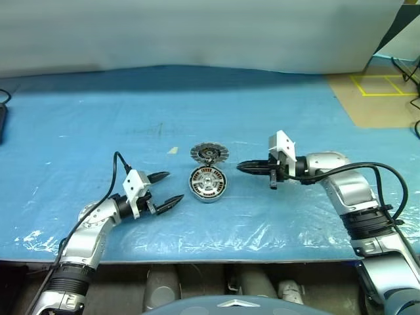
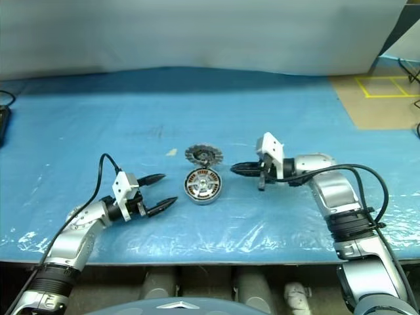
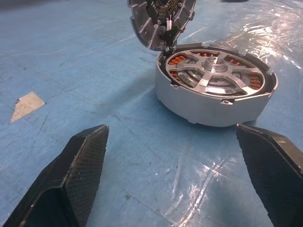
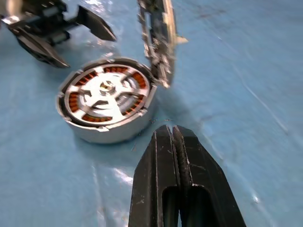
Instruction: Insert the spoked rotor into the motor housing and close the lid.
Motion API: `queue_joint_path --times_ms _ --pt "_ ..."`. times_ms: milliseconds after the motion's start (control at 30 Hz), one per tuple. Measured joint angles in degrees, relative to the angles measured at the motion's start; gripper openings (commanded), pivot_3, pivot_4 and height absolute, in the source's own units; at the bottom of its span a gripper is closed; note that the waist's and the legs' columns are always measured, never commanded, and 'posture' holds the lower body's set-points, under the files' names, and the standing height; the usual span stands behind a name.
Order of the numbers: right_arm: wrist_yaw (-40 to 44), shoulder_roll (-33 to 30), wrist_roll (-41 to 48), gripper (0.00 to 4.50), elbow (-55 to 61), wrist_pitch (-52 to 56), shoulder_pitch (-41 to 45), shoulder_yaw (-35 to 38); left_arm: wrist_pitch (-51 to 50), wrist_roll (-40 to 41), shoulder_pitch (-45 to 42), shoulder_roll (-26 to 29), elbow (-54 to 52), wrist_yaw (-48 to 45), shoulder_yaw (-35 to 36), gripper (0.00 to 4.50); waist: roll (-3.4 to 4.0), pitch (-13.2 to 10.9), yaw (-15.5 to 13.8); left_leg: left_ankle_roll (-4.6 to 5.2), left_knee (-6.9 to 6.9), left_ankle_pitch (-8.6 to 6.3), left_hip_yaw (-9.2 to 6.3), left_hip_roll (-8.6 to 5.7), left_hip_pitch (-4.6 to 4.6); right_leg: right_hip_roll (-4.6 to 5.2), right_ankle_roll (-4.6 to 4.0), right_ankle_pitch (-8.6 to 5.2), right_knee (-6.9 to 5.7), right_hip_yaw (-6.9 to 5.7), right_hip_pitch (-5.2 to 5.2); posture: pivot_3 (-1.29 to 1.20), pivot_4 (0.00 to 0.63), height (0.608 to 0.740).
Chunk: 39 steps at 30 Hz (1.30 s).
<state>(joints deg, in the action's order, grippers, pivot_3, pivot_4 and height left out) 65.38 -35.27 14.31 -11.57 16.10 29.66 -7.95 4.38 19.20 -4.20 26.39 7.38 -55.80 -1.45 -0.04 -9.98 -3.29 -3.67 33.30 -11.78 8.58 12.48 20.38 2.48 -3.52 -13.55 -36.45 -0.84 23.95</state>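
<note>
Presently on blue tabletop [image 1: 98, 118]: motor housing [image 1: 207, 184], spoked rotor [image 3: 215, 75] seated inside, lid [image 1: 208, 154] raised. Left gripper [image 1: 167, 190] fingers wide, empty; right gripper [image 1: 241, 167] fingers pressed together, empty.

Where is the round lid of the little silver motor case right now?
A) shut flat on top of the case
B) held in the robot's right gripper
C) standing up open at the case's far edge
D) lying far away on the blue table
C: the lid stands up open, joined to the far edge of the case, whose copper windings are uncovered; neither gripper touches it.
</note>
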Motion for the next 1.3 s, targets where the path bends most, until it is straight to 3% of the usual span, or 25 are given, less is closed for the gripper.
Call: queue_joint_path --times_ms 167,333,600,833,967,1300 --pt "-6.97 6.96 -3.98 0.04 -15.54 -7.19 12.23 0.72 0.5 -0.04 -0.31 -0.44 1.5 -0.48 0.0 4.5 0.0 0.0 1.02 -0.03 -0.01 0.02 0.0 -0.13 0.03 0.01 -0.02 -0.01 -0.19 0.14 0.07 0.0 0.15 0.74" --pt "-3.9 12.62 -3.22 0.04 -20.61 -10.33 15.99 0.57 0.66 -0.03 0.24 -0.35 1.45 -0.43 0.22 4.5 0.0 0.0 0.68 0.17 -0.02 0.13 0.0 -0.12 0.15 0.02 -0.04 -0.01 -0.17 0.09 0.25 0.0 0.15 0.74" --pt "7.19 14.3 2.61 0.04 -9.04 -3.52 10.03 -0.97 0.6 0.02 2.7 0.31 -0.28 0.06 1.79 4.5 -0.01 0.0 0.15 0.26 -0.01 0.08 -0.03 0.1 0.42 0.01 -0.05 -0.02 -0.16 -0.2 0.35 0.0 0.15 0.74" --pt "9.57 13.87 4.3 0.04 -2.18 1.82 5.45 -3.27 0.11 0.03 3.26 0.38 -1.11 0.09 2.03 4.5 -0.02 0.01 0.29 0.05 0.01 -0.01 -0.03 0.11 0.23 0.02 -0.07 -0.04 -0.12 -0.16 0.24 0.0 0.15 0.74" --pt "9.36 14.11 1.15 0.04 -4.79 0.42 2.71 -7.32 0.05 0.03 3.63 0.46 -1.57 0.1 2.08 4.5 -0.02 0.01 0.41 0.01 0.01 0.01 -0.02 0.09 0.22 0.02 -0.08 -0.04 -0.08 -0.15 0.23 0.0 0.15 0.74" --pt "8.57 13.57 -2.17 0.04 -8.4 -8.3 2.69 -8.48 -0.07 0.04 4.3 0.89 -1.56 0.09 2.33 4.5 -0.04 0.02 0.64 0.15 -0.03 -0.09 0.0 0.08 -0.31 0.03 -0.07 -0.05 -0.05 -0.09 -0.23 0.0 0.15 0.74"
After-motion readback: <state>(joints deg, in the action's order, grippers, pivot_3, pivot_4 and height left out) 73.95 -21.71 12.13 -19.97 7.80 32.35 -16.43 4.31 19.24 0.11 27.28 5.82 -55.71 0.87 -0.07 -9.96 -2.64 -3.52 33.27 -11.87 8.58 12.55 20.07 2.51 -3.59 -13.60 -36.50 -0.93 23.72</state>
